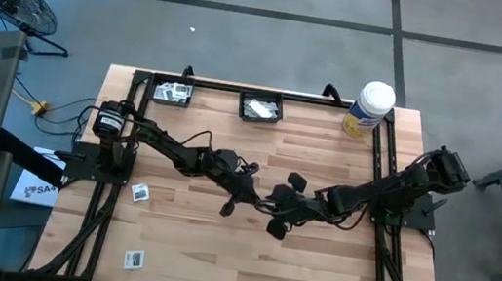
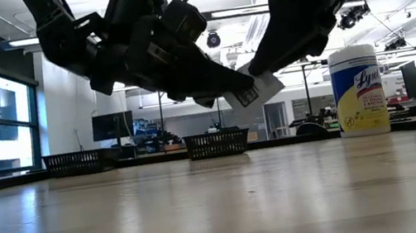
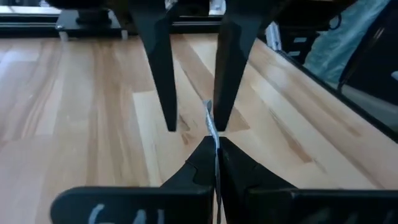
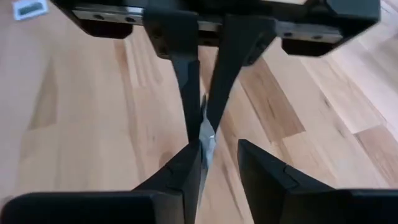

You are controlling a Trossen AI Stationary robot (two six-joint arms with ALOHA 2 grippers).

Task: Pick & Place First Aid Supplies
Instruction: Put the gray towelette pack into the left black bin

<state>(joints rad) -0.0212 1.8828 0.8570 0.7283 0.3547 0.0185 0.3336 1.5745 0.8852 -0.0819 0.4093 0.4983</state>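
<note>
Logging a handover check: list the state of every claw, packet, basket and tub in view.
left claw: shut on held packet, in mid-air
right claw: open, fingers either side of that packet
loose packet: lying flat
front-edge packet: lying flat
left basket: holds packets
middle basket: holds packets
tub: upright, capped
</note>
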